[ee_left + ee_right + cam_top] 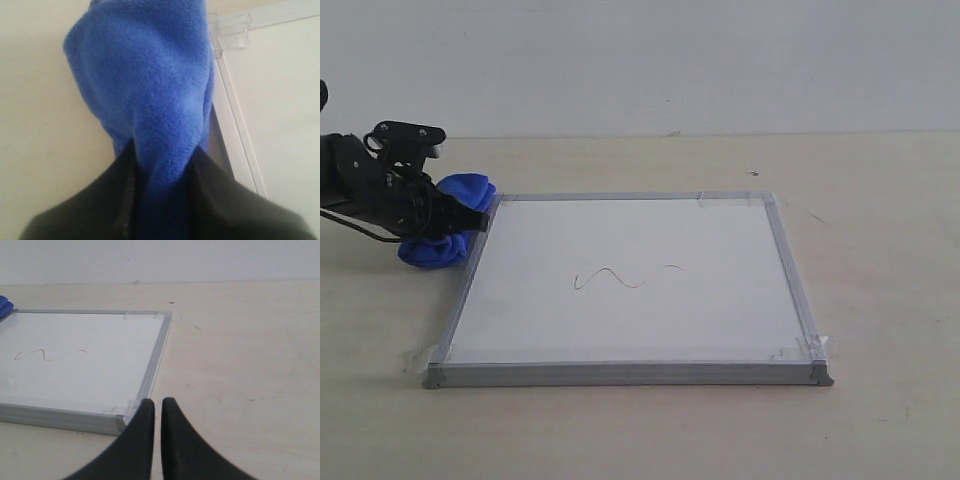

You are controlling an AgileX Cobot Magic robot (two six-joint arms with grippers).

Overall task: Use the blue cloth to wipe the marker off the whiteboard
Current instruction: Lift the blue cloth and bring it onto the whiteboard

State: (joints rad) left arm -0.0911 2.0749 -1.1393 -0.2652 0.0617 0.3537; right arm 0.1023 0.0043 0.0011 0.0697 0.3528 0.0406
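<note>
My left pincer (478, 214) is clamped on the cloth (450, 195). In the left wrist view the blue fleece is pinched between the two dark fingers (220, 200) and bulges out beyond them. The bundle sits on the bench (880, 250) just outside the board (700, 310), touching or almost touching the frame at the far left corner. None of it is on the white surface yet.

The marker (605, 269) lies near the middle of the board, well apart from the cloth. From my left pincer it is inward across the board and toward the near edge, so the path to it is a diagonal from that far left corner. The line is a thin wavy stroke whose long axis runs side to side, roughly parallel to the near frame rail. I judge that one sweep along that axis, starting from its left end, would cover more of it than a stroke across it.

My right pincer (158, 407) has its jaws drawn almost together with only a thin slit between them, and it holds nothing. It hovers off the board by a taped corner on the right side and does not show in the exterior view. The left arm has the cloth and is on the side the stroke starts from, so the wipe is its job. First the cloth must be lifted over the raised frame.
</note>
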